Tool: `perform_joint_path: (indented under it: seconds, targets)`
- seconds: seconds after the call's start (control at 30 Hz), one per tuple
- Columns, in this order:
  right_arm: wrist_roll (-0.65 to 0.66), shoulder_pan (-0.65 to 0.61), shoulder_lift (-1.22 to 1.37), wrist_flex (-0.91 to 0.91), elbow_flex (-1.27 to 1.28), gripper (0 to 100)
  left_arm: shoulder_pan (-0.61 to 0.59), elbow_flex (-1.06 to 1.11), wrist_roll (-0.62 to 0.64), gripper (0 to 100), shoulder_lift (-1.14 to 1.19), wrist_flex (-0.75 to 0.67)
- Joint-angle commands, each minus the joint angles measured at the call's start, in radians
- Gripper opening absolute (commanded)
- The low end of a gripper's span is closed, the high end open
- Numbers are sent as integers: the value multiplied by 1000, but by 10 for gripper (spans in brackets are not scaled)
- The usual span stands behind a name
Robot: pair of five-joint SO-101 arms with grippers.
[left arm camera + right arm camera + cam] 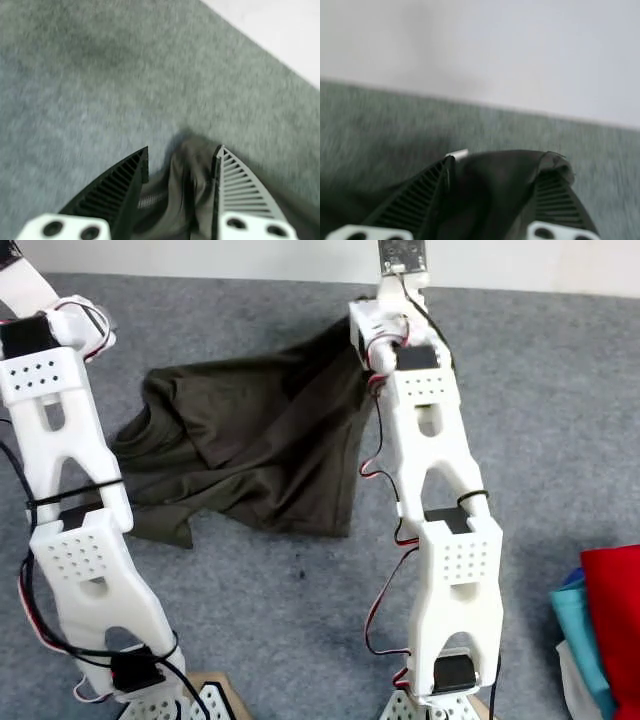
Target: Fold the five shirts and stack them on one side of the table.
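- The left pincer (pixel 182 165) is open and not holding the dark olive shirt (pixel 186 200).
- The right pincer (pixel 496 172) is open around an edge of it.
- Behind both pincers, the shirt sprawls on the grey tabletop (pixel 540 390).
- The folded shirts (pixel 605 630) sit well apart from the right pincer.

The shirt (pixel 260 450) is soft, matt, creased cloth. The counter (pixel 540 370) is covered in rough grey felt. The arms (pixel 440 440) are smooth white plastic, and the left end effector (pixel 182 150) is ribbed matt plastic.
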Motion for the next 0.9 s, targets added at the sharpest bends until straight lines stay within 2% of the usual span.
perform_joint_path:
  seconds: [0.0,0.1,0.23,0.33,0.53,0.67,0.87]
  targets:
    - [11,4,-110,289,-176,238,41,-124,5,224,-16,196]
    - [11,4,-117,426,-254,238,61,-166,5,224,-12,319]
    - [11,4,-120,619,-348,238,61,-47,3,224,-19,330]
    - [12,-2,-119,766,-430,238,64,30,-60,224,-16,330]
    - [26,4,-114,829,-498,238,84,140,-94,224,-19,330]
    - [74,-64,-120,1046,-499,238,81,179,-149,224,-22,330]
    - [74,-54,-182,1040,-337,238,81,371,-193,224,-236,331]
